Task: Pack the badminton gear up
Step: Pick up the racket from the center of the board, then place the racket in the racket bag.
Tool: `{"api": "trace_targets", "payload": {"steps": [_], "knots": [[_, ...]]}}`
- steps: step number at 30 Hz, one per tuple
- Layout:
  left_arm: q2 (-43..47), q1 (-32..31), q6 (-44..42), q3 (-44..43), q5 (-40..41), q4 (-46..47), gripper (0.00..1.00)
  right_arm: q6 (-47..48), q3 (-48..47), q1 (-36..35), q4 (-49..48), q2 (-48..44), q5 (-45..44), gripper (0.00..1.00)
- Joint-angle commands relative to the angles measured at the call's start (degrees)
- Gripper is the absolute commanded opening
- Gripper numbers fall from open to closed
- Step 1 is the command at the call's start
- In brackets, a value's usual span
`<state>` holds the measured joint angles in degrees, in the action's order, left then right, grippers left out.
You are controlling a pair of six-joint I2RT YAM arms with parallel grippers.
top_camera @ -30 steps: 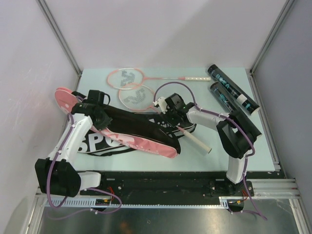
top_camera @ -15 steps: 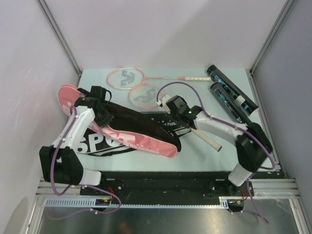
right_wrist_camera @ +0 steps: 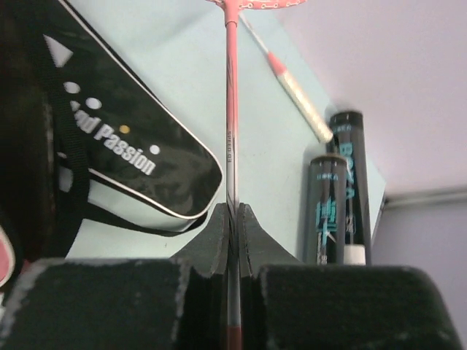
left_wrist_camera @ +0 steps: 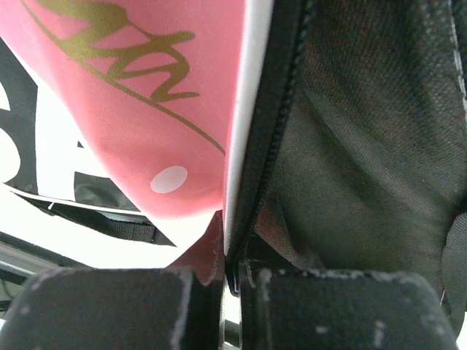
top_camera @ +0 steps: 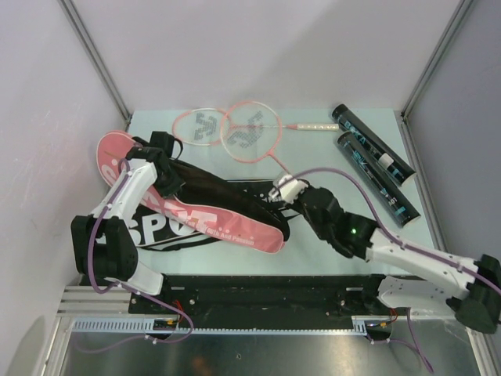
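A pink-and-white racket (top_camera: 250,130) sticks out away from my right gripper (top_camera: 283,185), its head overlapping the second racket (top_camera: 199,125), which lies flat at the back of the table. In the right wrist view my right gripper (right_wrist_camera: 233,219) is shut on the thin pink shaft (right_wrist_camera: 230,109); the held racket's handle is hidden under the arm. My left gripper (top_camera: 166,174) is shut on the zipper edge (left_wrist_camera: 241,219) of the pink-and-black racket bag (top_camera: 207,223), holding its mouth up. Two dark tubes with teal print (top_camera: 369,139) (top_camera: 379,178) lie at the right.
A second, black bag with white lettering (right_wrist_camera: 128,153) lies just left of the held shaft. The second racket's pale handle (right_wrist_camera: 298,98) points toward the tubes (right_wrist_camera: 328,211). Walls and metal posts close in the left, back and right of the pale green table (top_camera: 329,235).
My right gripper has shut on the racket's shaft and lifted it. The racket's head has swung to the back, over the other racket. The left gripper has kept its hold.
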<state>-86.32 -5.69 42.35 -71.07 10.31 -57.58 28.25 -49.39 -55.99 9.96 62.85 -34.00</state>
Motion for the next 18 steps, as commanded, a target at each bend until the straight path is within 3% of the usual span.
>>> {"api": "trace_targets", "payload": {"steps": [1,18], "knots": [[0.3,0.7,-2.3,-2.1,1.8,-0.7,0.0,7.6,3.6,-4.9,-12.4,-6.9,1.3,0.0],[3.2,0.6,-9.6,-2.1,1.8,-0.4,0.0,17.3,10.4,-15.3,-14.1,-8.3,1.8,0.0]]}}
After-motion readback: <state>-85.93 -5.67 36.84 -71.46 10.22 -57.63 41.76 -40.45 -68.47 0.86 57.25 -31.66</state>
